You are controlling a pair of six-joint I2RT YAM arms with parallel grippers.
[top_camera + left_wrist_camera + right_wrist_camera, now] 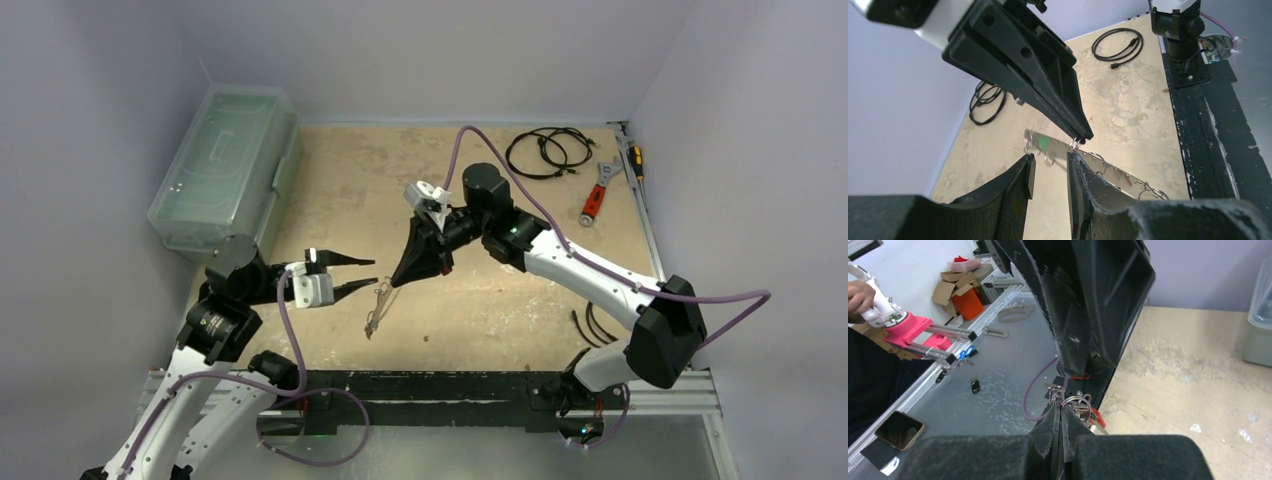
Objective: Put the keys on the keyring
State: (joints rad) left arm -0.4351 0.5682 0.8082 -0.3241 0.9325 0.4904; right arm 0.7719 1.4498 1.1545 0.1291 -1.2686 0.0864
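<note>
Left gripper (372,273): black ribbed fingers part-open with a narrow gap, gripping nothing. Just beyond its tips is the keyring (378,306), a flat silvery hoop with small split rings on its rim. It slants down over the worn beige table (480,310); can't tell if the low end touches. Right gripper (398,282): wedge-shaped jaws pinched tight on the keyring's rim. A red-tagged key (1096,416) sits by its tips. Far side: black cable coil (545,152), red-handled wrench (597,195), clear plastic bin (225,170).

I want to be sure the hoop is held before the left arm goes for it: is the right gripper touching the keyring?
Touching. The left wrist view shows the right gripper with its closed tips pinching the keyring at its rim.
</note>
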